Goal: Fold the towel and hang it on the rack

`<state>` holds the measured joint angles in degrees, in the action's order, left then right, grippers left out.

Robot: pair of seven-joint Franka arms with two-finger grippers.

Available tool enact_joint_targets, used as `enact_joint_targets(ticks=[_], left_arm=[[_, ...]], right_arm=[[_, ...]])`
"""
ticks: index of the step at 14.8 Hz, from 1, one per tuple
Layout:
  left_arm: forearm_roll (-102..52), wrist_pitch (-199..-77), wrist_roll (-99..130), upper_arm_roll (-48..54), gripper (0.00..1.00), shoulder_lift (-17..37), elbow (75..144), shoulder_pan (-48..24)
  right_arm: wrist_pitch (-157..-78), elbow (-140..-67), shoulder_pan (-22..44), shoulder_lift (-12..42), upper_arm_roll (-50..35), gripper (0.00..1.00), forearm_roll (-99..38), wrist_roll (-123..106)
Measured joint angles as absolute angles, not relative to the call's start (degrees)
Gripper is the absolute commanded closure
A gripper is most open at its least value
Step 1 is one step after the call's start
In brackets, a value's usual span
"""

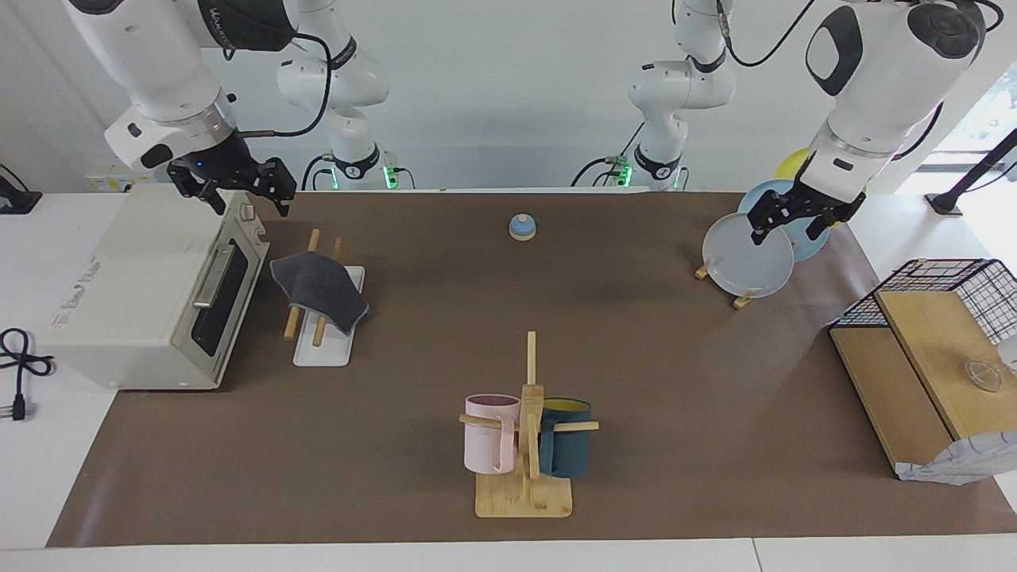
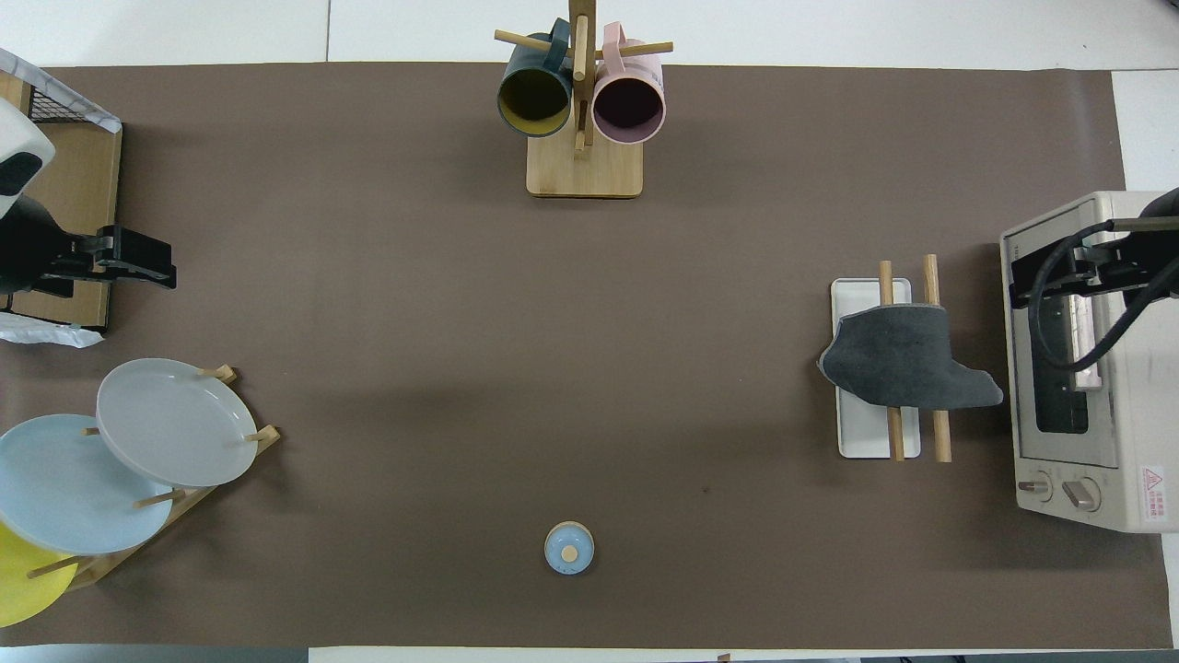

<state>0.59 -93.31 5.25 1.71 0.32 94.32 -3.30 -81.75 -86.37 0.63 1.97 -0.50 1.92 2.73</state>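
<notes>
The towel [image 1: 319, 287] [image 2: 901, 370] hangs dark grey face up, draped over both wooden rods of the rack [image 1: 322, 351] [image 2: 861, 444], one corner trailing toward the toaster oven. My right gripper [image 1: 248, 199] [image 2: 1015, 282] is raised over the toaster oven's front edge, beside the rack, open and empty, apart from the towel. My left gripper [image 1: 785, 230] [image 2: 169, 264] waits in the air at the left arm's end of the table, over the mat by the plate stand, open and empty.
A toaster oven [image 1: 143, 294] [image 2: 1078, 368] stands beside the rack. A mug tree [image 1: 524, 445] [image 2: 580, 101] with two mugs is farthest from the robots. Plates on a stand [image 1: 747, 258] [image 2: 166, 424], a wire basket with wooden boards [image 1: 937, 318] [image 2: 64, 184] and a blue bell [image 1: 522, 227] [image 2: 568, 548] are also here.
</notes>
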Motion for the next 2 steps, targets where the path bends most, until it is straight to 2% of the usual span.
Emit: enact_joint_targets(ticks=[2], left_arm=[[0.6,-93.3,5.2,1.7,0.00,0.3,94.3,-3.3]], right_arm=[[-81.7,-86.3,0.6,2.0,-0.5,0.00,1.9,2.7]])
